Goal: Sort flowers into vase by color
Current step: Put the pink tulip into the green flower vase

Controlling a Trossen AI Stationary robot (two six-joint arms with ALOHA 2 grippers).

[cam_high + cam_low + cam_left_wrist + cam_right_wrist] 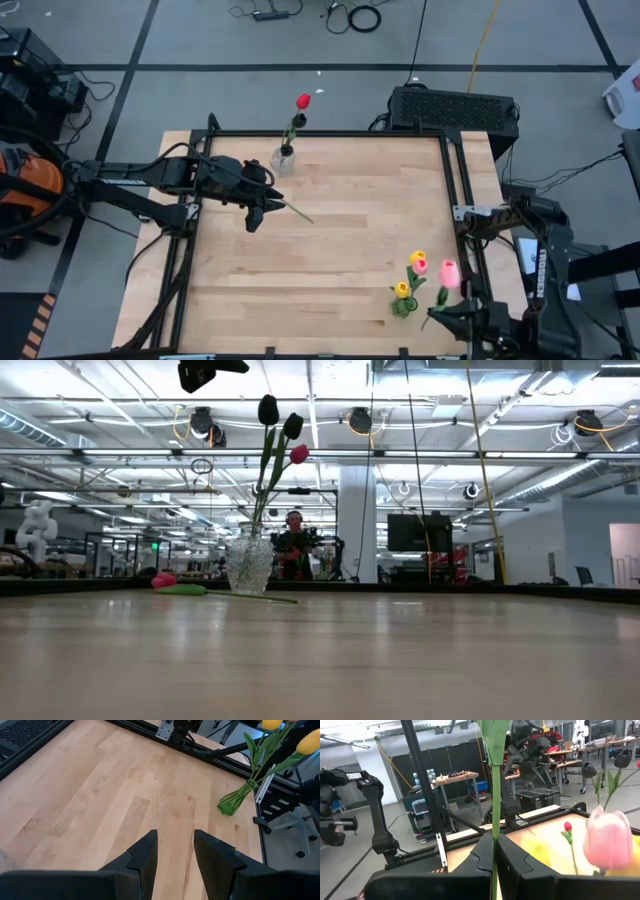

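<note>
Pinched between the right gripper's (495, 852) jaws is the green stem of a pink tulip (449, 272), at the wooden surface's (340, 250) near right corner beside the yellow flowers (403, 290). Left gripper (256, 218), jaws apart and empty, hovers just beside the clear vase (283, 158) of dark and red tulips; one flower (178, 585) lies flat nearby.

An overhead camera looks straight down on the counter (330, 240); a low one sights level across it. Both share the clear vase (283, 159). Wrist cameras peer closely past each hand's fingers.
</note>
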